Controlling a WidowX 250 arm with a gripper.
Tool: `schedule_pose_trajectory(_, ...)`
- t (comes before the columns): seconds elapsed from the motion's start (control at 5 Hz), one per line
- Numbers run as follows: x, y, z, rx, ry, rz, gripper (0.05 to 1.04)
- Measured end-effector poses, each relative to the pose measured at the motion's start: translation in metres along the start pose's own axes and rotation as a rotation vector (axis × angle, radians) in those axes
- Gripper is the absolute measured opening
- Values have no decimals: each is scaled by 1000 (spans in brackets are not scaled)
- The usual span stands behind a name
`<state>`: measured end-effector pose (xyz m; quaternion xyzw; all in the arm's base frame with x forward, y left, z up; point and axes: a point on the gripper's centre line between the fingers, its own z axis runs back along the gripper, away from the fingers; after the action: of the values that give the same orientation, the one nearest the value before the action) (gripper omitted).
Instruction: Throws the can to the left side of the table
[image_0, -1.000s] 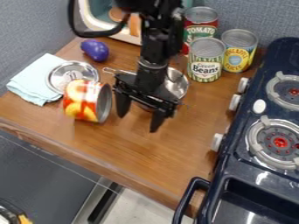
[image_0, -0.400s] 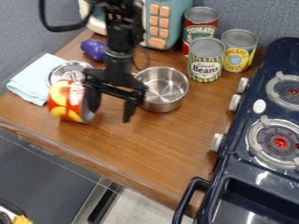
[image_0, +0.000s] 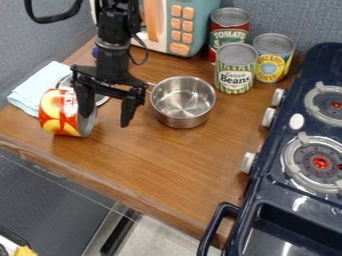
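The gripper (image_0: 105, 116) hangs over the left part of the wooden table (image_0: 175, 167), open, with its two fingers spread apart. Its left finger overlaps the open-looking end of a red and yellow can (image_0: 59, 112); whether they touch I cannot tell. That can lies on its side at the table's left, beside the light blue cloth (image_0: 32, 91). Nothing is visible between the fingers.
Right of the gripper stands a metal pot (image_0: 183, 102). Several upright cans, among them a green beans can (image_0: 235, 70), stand at the back. A toy microwave (image_0: 179, 25) is behind the arm, and a dark stove (image_0: 300, 165) borders the right. A metal lid (image_0: 101, 99) lies partly behind the gripper.
The gripper has moved left, away from the pot. The red and yellow can has shifted left along the table, closer to its left end.
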<state>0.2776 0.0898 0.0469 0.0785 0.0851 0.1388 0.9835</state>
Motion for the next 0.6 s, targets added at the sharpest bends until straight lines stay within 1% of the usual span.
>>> schedule_pose_trajectory(0.2,0,6,1,-4,12,14,1001)
schedule_pose_trajectory(0.4,1,7,3,-2,11,23,1001)
schedule_pose_trajectory(0.6,4,-2,1,1,-21,-20,1001)
